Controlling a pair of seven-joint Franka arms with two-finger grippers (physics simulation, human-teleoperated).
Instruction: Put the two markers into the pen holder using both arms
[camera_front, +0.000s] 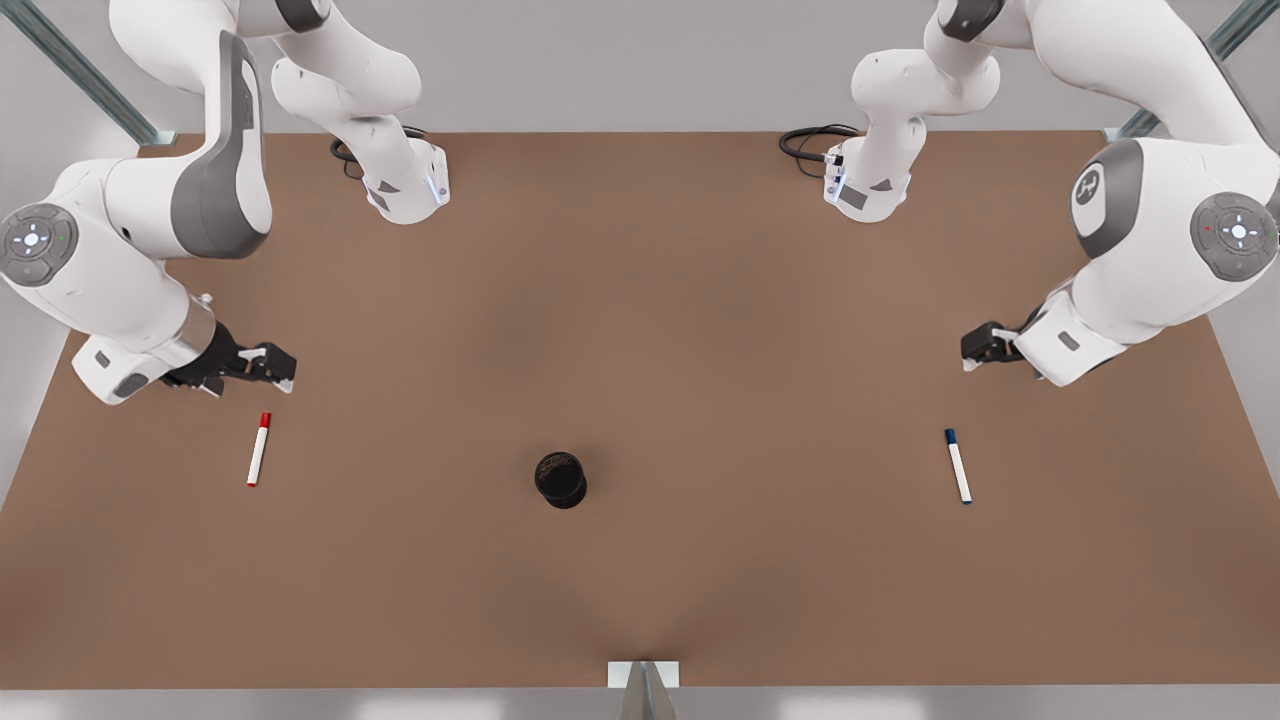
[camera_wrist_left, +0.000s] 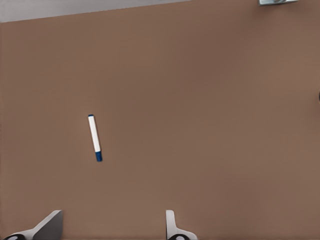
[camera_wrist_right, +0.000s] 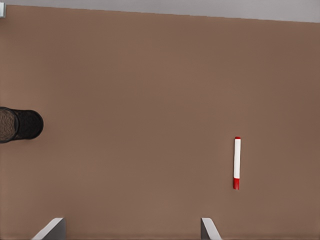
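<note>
The red-capped marker (camera_front: 259, 449) (camera_wrist_right: 237, 162) lies flat on the brown table at the front view's left. My right gripper (camera_front: 275, 368) (camera_wrist_right: 132, 227) hovers just behind it, open and holding nothing. At the front view's right lies the blue-capped marker (camera_front: 958, 465) (camera_wrist_left: 95, 138). There my left gripper (camera_front: 985, 350) (camera_wrist_left: 112, 222) hangs behind it, open too, its fingers wide apart. The black pen holder (camera_front: 560, 480) (camera_wrist_right: 20, 125) stands upright between the markers, near the table's middle front.
Both arm bases (camera_front: 405, 185) (camera_front: 868, 185) stand at the table's back edge with black cables beside them. A small grey bracket (camera_front: 643, 675) sits at the front edge. Bare brown tabletop (camera_front: 640, 330) surrounds the holder and both markers.
</note>
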